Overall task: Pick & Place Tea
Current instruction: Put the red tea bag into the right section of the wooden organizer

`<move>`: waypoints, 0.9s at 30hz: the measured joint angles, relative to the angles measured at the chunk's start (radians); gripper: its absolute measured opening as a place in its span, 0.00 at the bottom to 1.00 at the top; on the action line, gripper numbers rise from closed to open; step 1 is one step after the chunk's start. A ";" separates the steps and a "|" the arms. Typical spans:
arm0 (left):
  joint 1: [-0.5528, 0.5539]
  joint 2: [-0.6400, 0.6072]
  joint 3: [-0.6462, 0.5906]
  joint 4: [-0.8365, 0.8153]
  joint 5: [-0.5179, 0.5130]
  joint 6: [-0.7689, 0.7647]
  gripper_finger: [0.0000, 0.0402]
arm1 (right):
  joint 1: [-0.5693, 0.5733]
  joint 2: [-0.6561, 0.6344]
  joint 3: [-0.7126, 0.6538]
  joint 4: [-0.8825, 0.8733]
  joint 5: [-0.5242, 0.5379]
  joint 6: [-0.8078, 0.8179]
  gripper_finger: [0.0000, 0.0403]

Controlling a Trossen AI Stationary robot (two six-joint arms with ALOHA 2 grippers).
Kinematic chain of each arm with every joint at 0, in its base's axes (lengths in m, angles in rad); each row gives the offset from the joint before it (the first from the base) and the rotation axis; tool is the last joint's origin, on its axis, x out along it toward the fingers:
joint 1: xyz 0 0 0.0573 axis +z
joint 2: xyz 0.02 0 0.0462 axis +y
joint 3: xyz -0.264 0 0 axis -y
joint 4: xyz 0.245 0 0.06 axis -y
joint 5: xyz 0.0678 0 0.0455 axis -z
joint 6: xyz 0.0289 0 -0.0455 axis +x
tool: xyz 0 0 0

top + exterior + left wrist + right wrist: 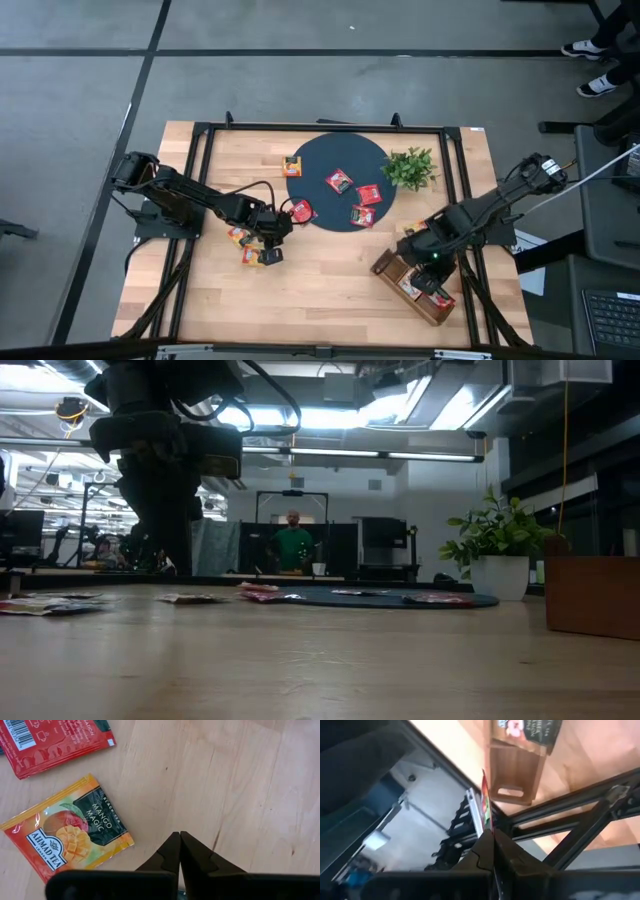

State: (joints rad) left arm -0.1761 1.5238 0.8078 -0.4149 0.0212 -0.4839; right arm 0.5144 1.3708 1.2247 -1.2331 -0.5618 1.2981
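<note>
Several tea packets lie flat on the dark round mat (335,160), red ones (339,181) and an orange one (292,165). More lie on the wood beside it, among them a mango packet (70,832) and a red one (55,740). My left gripper (179,836) is shut with nothing between its fingers, over bare wood right beside the mango packet (250,258). My right gripper (492,832) is shut on a thin red-and-green tea packet (485,795) and hangs over the wooden tray (385,265) at the near right. My right gripper pinches the tea packet between its two fingers by one edge (488,822). The packet sticks out past the fingertips, seen edge-on, lifted clear above the tray's end (515,775) and the table frame.
A small green plant (410,168) in a white pot (498,575) stands right of the mat. The tray holds a packet (440,298). A black metal frame (462,190) runs round the table. Bare wood lies between mat and near edge. A person (293,545) stands far behind.
</note>
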 joint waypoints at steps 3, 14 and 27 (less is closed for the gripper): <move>0.000 0.000 0.000 0.000 0.000 0.000 0.01 | 0.029 0.002 -0.002 0.000 0.051 0.046 0.01; 0.000 0.000 0.000 0.002 -0.001 0.000 0.01 | 0.113 0.003 -0.091 0.040 0.067 0.133 0.01; 0.000 0.000 0.000 0.008 -0.002 0.000 0.02 | 0.118 0.003 -0.236 0.145 0.072 0.220 0.01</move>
State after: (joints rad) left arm -0.1761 1.5234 0.8078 -0.4072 0.0193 -0.4835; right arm 0.6323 1.3742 0.9883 -1.0884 -0.4898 1.5177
